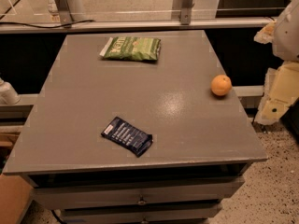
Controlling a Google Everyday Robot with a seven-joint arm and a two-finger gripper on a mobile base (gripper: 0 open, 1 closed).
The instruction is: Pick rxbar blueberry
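Observation:
The rxbar blueberry (pixel 127 136) is a small flat bar in a dark navy wrapper with lines of pale text. It lies flat and skewed on the grey table (pixel 93 97), near the front edge, left of centre. My arm and gripper (pixel 278 94) show as white and cream parts at the right edge of the view. They are beyond the table's right side, far to the right of the bar and a little farther back, and hold nothing that I can see.
A green chip bag (pixel 131 48) lies at the back of the table. An orange (pixel 221 85) sits near the right edge. Drawers (pixel 140 195) run below the table front. A rail and glass partition (pixel 140 24) stand behind.

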